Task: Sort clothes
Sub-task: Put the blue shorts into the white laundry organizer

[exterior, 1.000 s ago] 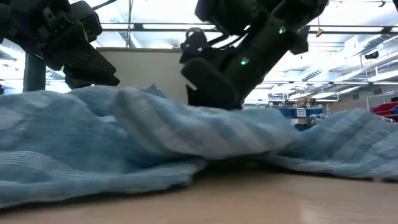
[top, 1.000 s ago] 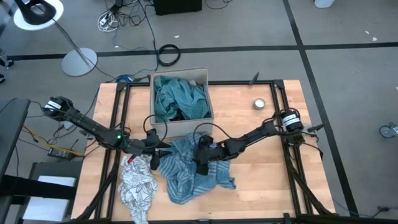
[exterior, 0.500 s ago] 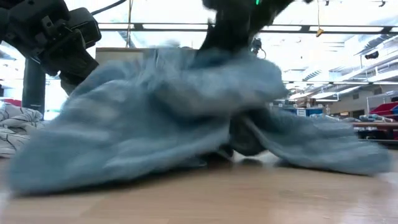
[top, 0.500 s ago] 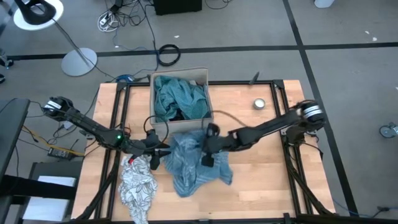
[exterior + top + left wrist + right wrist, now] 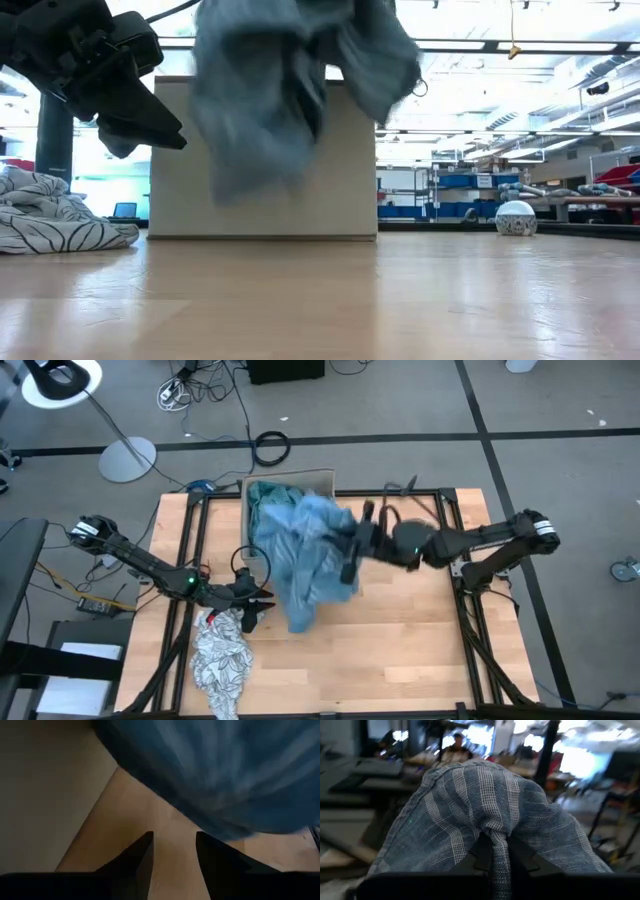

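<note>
Two grippers are over the table (image 5: 420, 650), and only one is loaded. Nearest on the left lies the white-grey patterned piece (image 5: 222, 660), crumpled on the wood at the table's near-left edge; the low view shows it (image 5: 55, 222) as a heap with dark leaf lines. Just beyond it the left gripper (image 5: 250, 610) hovers low, beside the box's near-left corner; in its wrist view its fingers (image 5: 142, 857) stand apart with bare wood between them, holding nothing.

Farther in, the blue-striped shirt (image 5: 305, 560) hangs in the air, bunched and clear of the table, its upper part over the near edge of the tan cardboard box (image 5: 325, 482) and its tail trailing toward the table's middle. The right gripper (image 5: 352, 552) is clamped on it from the right; the wrist view shows the fabric (image 5: 485, 830) pinched into a fold between its fingers. From the low view the hanging shirt (image 5: 290, 80) covers much of the box's near wall (image 5: 340, 170) and is blurred.

Inside the box a teal garment (image 5: 262, 495) shows at the left, mostly hidden under the lifted shirt. A small round tin (image 5: 417, 527) sits on the far-right part of the table, well apart from the clothes.

The shirt fills the far part of the left wrist view, out of focus.
</note>
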You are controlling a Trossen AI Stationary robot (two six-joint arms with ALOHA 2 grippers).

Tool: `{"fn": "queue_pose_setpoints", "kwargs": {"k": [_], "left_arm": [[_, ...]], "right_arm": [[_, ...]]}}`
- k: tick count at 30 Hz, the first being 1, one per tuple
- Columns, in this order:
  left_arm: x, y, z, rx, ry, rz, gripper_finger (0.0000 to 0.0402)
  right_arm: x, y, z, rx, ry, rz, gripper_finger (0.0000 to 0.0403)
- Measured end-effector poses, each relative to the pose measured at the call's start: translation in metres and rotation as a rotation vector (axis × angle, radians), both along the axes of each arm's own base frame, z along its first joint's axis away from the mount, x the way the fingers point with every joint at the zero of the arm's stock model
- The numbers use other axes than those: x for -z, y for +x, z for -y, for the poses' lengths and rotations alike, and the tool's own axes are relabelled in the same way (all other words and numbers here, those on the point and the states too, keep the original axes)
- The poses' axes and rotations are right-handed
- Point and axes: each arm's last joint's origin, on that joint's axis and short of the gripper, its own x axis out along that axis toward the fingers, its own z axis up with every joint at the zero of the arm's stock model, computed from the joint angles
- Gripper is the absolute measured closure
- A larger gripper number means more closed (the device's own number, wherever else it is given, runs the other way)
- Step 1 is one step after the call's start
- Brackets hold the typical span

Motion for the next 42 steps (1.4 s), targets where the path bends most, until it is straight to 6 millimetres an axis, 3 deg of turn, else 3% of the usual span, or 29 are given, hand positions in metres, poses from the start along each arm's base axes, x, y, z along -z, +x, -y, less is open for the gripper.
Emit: {"fn": "queue_pose_setpoints", "kwargs": {"k": [10,13,16,21,25,33,42], "left_arm": [[0.0,0.0,0.0,0.006,0.022,-0.001,0.0249],[0.0,0.0,0.0,0.009,0.027,-0.001,0.0249],[0.0,0.0,0.0,0.009,0.028,-0.002,0.0249],[0.0,0.0,0.0,0.012,0.03,-0.003,0.0249],[0.0,0.0,0.0,0.021,0.024,-0.006,0.0249],[0.0,0.0,0.0,0.012,0.002,-0.002,0.0249],[0.0,0.0,0.0,0.009,-0.004,0.0,0.0249]], "right_arm": [[-0.09,0.045,0.057,0.048,-0.166,0.209,0.038],[-0.109,0.06,0.075,0.042,-0.191,0.276,0.038],[-0.114,0.073,0.09,0.055,-0.201,0.278,0.038],[-0.085,0.095,0.106,0.126,-0.161,0.043,0.038],[-0.068,0.094,0.109,0.241,-0.139,-0.149,0.038],[-0.044,0.095,0.112,0.275,0.007,-0.286,0.038],[0.042,0.145,0.134,0.124,0.194,-0.436,0.038]]}}
